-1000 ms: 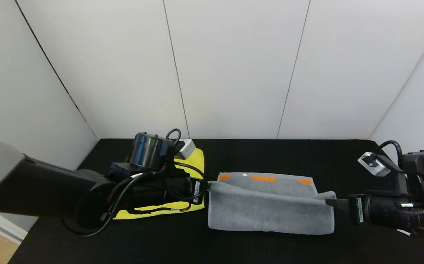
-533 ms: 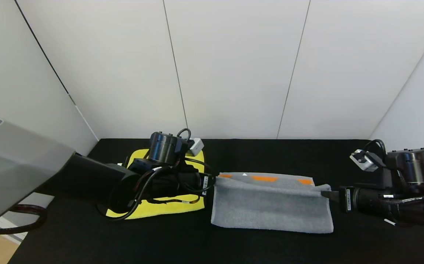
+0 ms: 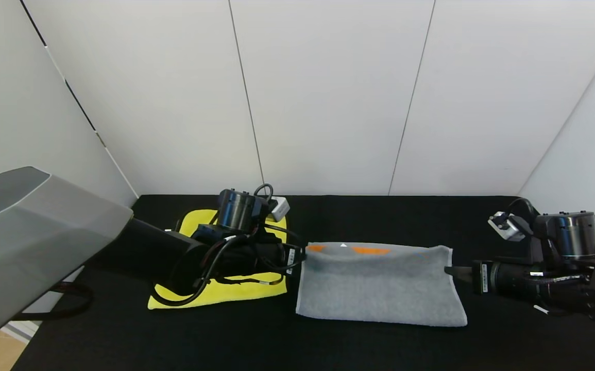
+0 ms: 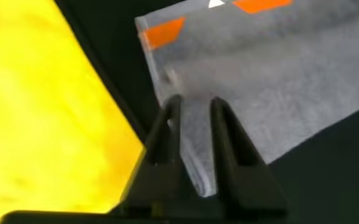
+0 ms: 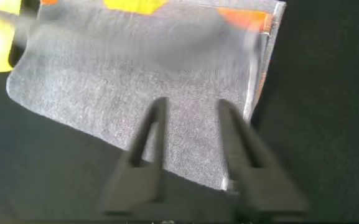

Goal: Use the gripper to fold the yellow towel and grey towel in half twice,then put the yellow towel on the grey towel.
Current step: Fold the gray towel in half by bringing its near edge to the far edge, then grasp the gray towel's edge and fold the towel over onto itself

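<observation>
Grey towel (image 3: 379,286) lay folded once beside the yellow towel (image 3: 235,291), both the left gripper (image 4: 191,134) and right gripper (image 5: 188,134) spread at its ends, so a second fold seemingly needed fresh grips.

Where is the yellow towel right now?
In the head view, the yellow towel lies flat on the black table, left of the grey towel, under the left arm.
</observation>
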Controlling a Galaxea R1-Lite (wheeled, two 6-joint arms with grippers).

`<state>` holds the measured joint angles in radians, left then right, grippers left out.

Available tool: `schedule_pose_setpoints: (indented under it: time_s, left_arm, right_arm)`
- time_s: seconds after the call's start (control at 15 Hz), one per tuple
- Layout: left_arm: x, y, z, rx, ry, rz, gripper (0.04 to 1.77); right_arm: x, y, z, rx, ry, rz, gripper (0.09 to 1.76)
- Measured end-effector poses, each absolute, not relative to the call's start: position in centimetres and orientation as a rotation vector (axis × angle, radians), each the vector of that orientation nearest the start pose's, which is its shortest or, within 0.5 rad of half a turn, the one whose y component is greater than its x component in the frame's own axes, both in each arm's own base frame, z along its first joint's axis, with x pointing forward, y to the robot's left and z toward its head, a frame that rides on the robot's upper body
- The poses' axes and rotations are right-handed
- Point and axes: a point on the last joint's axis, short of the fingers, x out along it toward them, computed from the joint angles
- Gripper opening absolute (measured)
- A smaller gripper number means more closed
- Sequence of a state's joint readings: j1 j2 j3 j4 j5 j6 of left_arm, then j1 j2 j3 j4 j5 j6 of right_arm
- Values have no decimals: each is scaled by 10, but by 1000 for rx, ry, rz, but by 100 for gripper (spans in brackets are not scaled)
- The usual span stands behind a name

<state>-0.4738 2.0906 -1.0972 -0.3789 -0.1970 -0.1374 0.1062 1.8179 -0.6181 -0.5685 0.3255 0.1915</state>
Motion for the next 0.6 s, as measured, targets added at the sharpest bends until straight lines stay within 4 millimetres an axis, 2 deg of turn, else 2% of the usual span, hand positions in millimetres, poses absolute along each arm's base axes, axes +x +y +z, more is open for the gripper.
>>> schedule_pose_setpoints:
  time_s: [0.13,0.27,0.6]
  left_arm:
    - [347,-182,95,-41,663,-598,77]
    - [349,-180,97,-45,658,-590,98]
    - [349,-176,101,-44,644,-584,133]
  right_arm:
    - [287,38,94,251,673,356,94]
    - [288,37,94,250,671,354,111]
    - [287,37,93,252,668,353,140]
